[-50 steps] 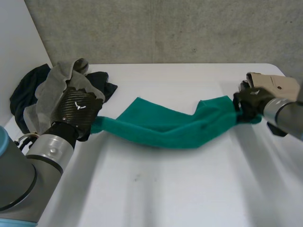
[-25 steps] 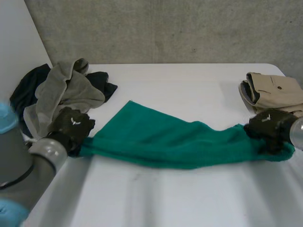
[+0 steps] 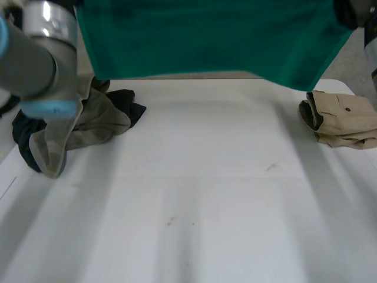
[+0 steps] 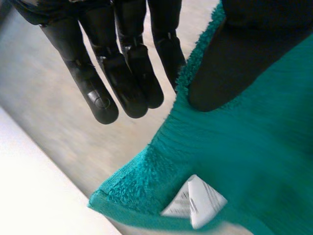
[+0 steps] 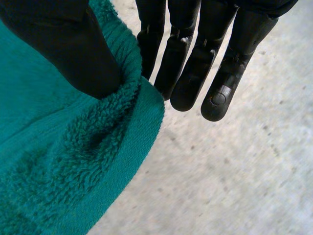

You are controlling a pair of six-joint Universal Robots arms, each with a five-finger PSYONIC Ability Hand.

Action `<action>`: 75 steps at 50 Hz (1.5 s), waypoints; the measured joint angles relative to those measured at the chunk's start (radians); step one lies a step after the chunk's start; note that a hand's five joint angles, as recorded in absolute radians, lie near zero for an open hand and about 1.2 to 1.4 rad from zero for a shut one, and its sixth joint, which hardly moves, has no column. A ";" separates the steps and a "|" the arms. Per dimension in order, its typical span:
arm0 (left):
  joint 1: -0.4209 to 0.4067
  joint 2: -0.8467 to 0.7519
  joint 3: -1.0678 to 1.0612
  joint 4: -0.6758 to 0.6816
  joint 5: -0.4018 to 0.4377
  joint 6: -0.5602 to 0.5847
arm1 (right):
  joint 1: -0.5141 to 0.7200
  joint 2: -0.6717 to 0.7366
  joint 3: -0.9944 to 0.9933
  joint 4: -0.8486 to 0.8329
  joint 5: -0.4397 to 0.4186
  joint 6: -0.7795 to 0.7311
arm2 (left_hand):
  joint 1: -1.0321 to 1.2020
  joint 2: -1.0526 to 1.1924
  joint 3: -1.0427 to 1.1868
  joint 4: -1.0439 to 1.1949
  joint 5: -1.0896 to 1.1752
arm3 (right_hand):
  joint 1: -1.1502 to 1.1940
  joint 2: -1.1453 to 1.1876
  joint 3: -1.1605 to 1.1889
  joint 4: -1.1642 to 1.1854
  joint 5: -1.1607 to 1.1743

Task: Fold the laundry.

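One white bench (image 3: pixel 206 206) lay below. Above it hung the green towel (image 3: pixel 206 35), spread wide. Its top corners were pinched by the left hand (image 4: pixel 128 73) and right hand (image 5: pixel 188 73). Best to lower both evenly, pulling it tight.

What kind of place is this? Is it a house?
Probably a robot lab, not a house: a bare concrete wall, a plain white table with a clothes pile, and a grey robot arm holding up a green towel.
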 measured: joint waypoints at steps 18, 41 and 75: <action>-0.030 -0.011 -0.657 -0.035 0.005 -0.026 | -0.073 0.048 0.518 0.135 -0.190 -0.101 | 0.000 0.001 0.000 0.000 0.000 | -0.001 0.000 0.000 0.000 0.000; -0.074 0.104 -0.834 -0.059 0.009 -0.026 | -0.178 -0.041 0.381 0.914 -0.173 -0.474 | 0.000 0.001 0.000 0.000 0.000 | -0.632 -0.788 -0.817 -0.832 -0.796; -0.071 0.102 -0.835 -0.058 0.012 -0.026 | 0.073 0.359 -0.001 0.905 -0.042 -0.558 | 0.000 0.001 0.000 0.000 0.000 | -0.334 -0.415 -0.432 -0.438 -0.433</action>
